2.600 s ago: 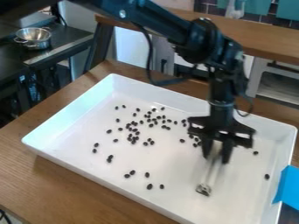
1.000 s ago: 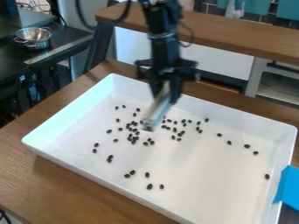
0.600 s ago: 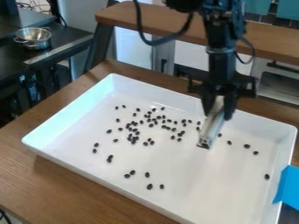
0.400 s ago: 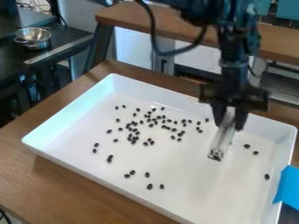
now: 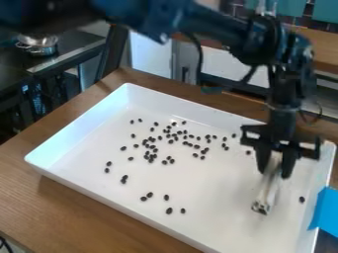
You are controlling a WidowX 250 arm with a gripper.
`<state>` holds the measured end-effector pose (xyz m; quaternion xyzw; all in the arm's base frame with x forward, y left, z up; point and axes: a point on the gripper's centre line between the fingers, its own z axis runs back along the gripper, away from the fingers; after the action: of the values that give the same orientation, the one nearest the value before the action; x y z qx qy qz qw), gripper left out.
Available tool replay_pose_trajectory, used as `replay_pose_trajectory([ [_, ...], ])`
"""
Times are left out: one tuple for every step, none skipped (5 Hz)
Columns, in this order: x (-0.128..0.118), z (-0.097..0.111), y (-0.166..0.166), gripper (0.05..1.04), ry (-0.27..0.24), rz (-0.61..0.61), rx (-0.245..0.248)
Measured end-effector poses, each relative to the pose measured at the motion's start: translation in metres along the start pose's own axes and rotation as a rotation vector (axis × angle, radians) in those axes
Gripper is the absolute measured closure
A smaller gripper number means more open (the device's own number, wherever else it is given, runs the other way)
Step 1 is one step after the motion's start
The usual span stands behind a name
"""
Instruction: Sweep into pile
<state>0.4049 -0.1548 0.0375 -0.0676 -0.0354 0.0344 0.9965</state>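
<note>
Clamping likely light, stiff tool (image 5: 267, 188) by upper end, best hold, claw (image 5: 274, 173) at right; dark pellets (image 5: 169, 210) probably roll easily.

Behind the far edge of the wooden desk (image 5: 79, 207) is a wooden counter (image 5: 328, 47); beyond the left edge, a dark worktop (image 5: 74, 43).

Qty: dozens of blk beans (image 5: 169, 211), 1 tray (image 5: 76, 123), 1 tool (image 5: 266, 191), 1 claw (image 5: 274, 169), 1 pot (image 5: 41, 50), 1 blue pc. (image 5: 324, 210)
</note>
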Motion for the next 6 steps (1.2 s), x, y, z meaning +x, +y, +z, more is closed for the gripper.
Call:
replay_pose_trajectory([
  [0.002,0.0,-0.012,0.704,-0.016,0.008,-0.01],
  [0.003,-0.009,-0.016,0.704,-0.007,0.019,-0.01],
  [0.006,-0.01,-0.018,0.704,-0.017,0.035,-0.009],
  [0.011,-0.013,-0.019,0.704,-0.02,0.035,-0.002],
  [0.016,-0.014,-0.014,0.704,-0.022,0.031,0.003],
  [0.024,-0.012,0.008,0.704,-0.018,0.057,0.01],
])
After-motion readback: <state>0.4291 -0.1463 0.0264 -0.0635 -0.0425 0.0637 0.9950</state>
